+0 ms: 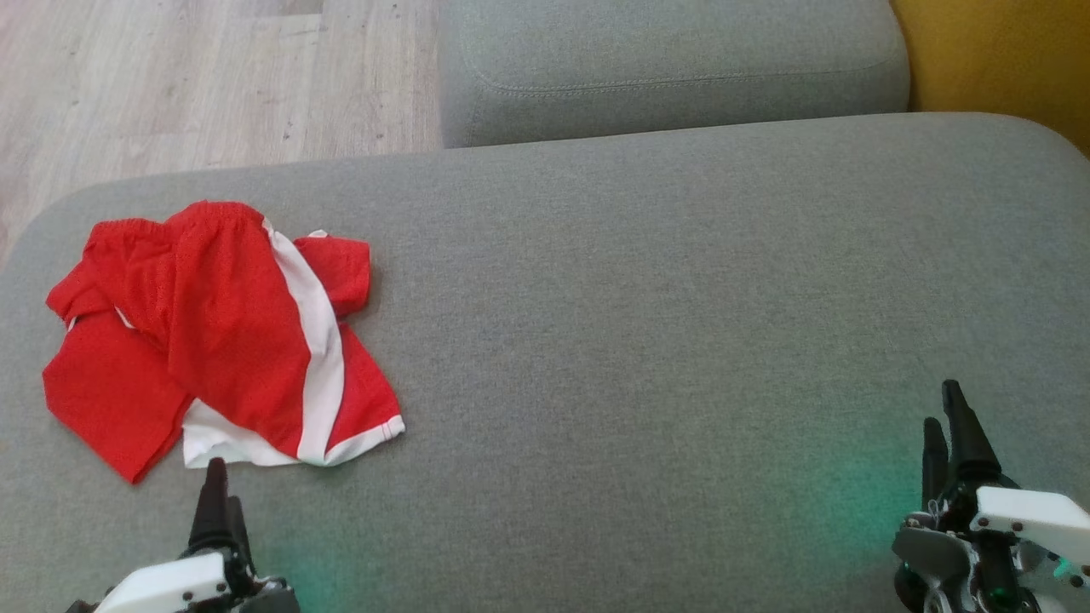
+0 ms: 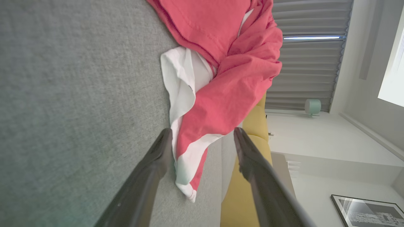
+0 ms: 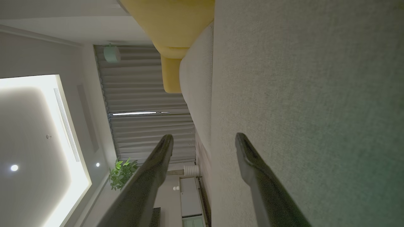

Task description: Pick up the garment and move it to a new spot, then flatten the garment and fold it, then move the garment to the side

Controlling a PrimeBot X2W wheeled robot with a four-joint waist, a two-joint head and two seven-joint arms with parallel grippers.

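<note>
Garment [image 1: 230,332]: red cloth with a broad white stripe and white hem, lying crumpled and partly doubled over itself, at about 9 o'clock on the big seat cushion, close to that cushion's left edge.

Seat cushion [image 1: 681,298]: grey woven fabric, with a faint green glow on it near each gripper.

Left gripper [image 1: 220,485]: down at 7 o'clock, with the garment straight ahead of it at 12 o'clock. Its tip reaches the white lower edge.

Left gripper, seen from its own wrist [image 2: 202,130]: fingers [image 2: 151,164] spread wide and gripping nothing. The garment's white-hemmed corner shows in the gap between them (whether either finger touches the cloth, I cannot tell).

Right gripper [image 1: 942,404]: at 4 o'clock, well apart from the garment, low over bare cushion.

Right gripper, seen from its own wrist [image 3: 204,136]: fingers parted and empty, with grey fabric beside them.

Second cushion [image 1: 664,68]: the same grey, at 12 o'clock beyond the first.

Floor [image 1: 170,77]: pale wood planks at 11 o'clock.

Yellow upholstery [image 1: 996,51]: at 1 o'clock, beside the second cushion.

Room behind: grey pleated curtains [image 2: 309,69], a framed picture [image 2: 369,211] and a leafy plant [image 3: 121,173].
</note>
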